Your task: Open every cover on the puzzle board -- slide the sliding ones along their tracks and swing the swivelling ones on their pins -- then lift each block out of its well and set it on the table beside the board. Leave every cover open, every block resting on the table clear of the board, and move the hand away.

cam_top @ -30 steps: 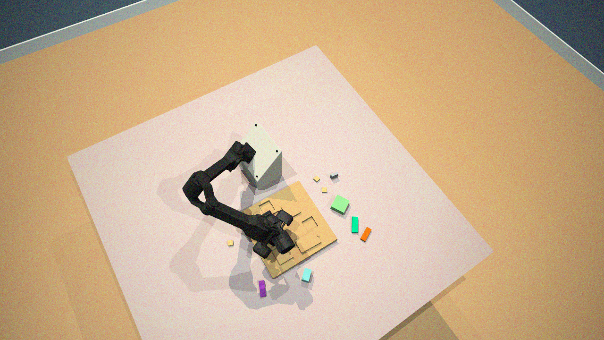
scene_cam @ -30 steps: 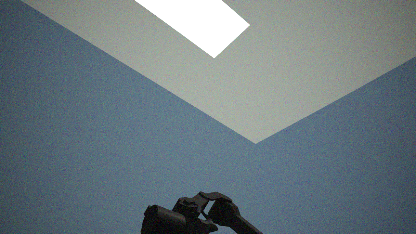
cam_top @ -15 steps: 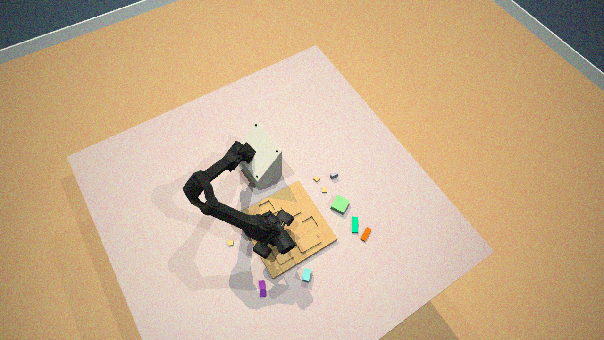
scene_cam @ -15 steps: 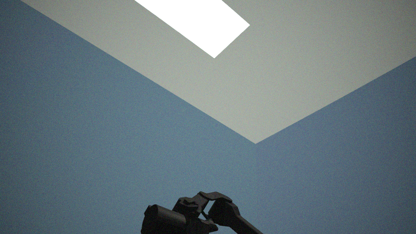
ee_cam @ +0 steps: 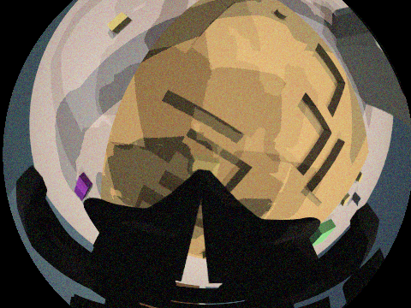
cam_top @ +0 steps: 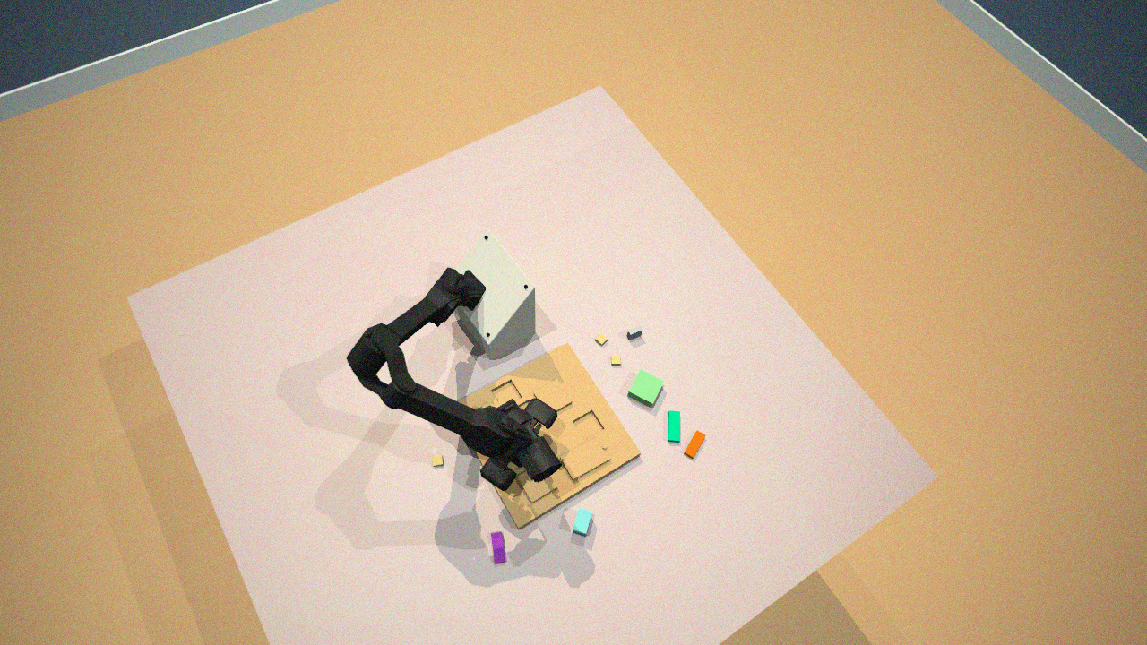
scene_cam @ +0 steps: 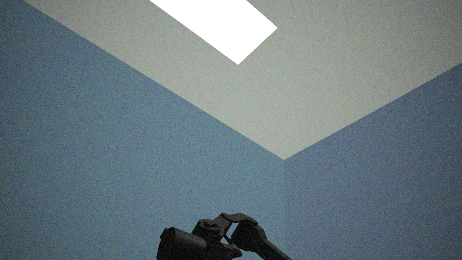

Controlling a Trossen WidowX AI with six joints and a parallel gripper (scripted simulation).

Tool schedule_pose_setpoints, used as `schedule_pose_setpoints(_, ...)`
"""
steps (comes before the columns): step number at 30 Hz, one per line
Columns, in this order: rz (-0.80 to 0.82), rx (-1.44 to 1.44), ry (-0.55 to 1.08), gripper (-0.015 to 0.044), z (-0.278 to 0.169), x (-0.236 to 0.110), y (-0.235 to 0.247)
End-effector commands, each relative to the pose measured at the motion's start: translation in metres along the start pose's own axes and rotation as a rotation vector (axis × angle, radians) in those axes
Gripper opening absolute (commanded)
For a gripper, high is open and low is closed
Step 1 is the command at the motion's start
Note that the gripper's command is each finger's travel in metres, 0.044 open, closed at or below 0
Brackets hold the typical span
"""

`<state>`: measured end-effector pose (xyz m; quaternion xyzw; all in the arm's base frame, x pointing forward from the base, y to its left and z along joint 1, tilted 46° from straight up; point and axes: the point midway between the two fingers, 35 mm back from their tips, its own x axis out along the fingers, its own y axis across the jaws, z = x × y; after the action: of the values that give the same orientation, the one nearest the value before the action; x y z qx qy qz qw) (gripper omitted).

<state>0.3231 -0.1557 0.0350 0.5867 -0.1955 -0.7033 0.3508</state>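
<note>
The wooden puzzle board [cam_top: 579, 378] [ee_cam: 253, 38] has several wells and raised edges, partly hidden by the arm. My gripper [ee_cam: 202, 172] is shut and empty, with its tips over the board. A pale yellowish patch [ee_cam: 206, 164] shows just beyond the tips; I cannot tell what it is. A cover-like panel [cam_top: 585, 463] is near the board's lower right edge. Off the board lie a purple block [cam_top: 497, 547] [ee_cam: 83, 186], a cyan block [cam_top: 582, 520], a light green block [cam_top: 645, 386] [ee_cam: 326, 231], a teal block [cam_top: 673, 425] and an orange block [cam_top: 694, 444].
Small yellow pieces [cam_top: 436, 460] [ee_cam: 117, 21] lie left of the board and, two of them, right of it. A small grey block [cam_top: 634, 332] [ee_cam: 356, 198] is beyond those two. A pale box [cam_top: 504, 280] stands behind the board by the arm's base.
</note>
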Motion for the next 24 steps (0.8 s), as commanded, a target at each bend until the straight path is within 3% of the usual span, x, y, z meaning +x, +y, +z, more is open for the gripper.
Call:
schedule_pose_setpoints(1, -0.003, 0.001, 0.003, 0.0000, -0.001, 0.001, 0.000)
schedule_pose_setpoints(19, -0.003, 0.001, 0.002, 0.0000, 0.001, -0.012, 0.001)
schedule_pose_setpoints(24, -0.004, -0.002, 0.000, 0.0131, 0.000, -0.026, 0.001)
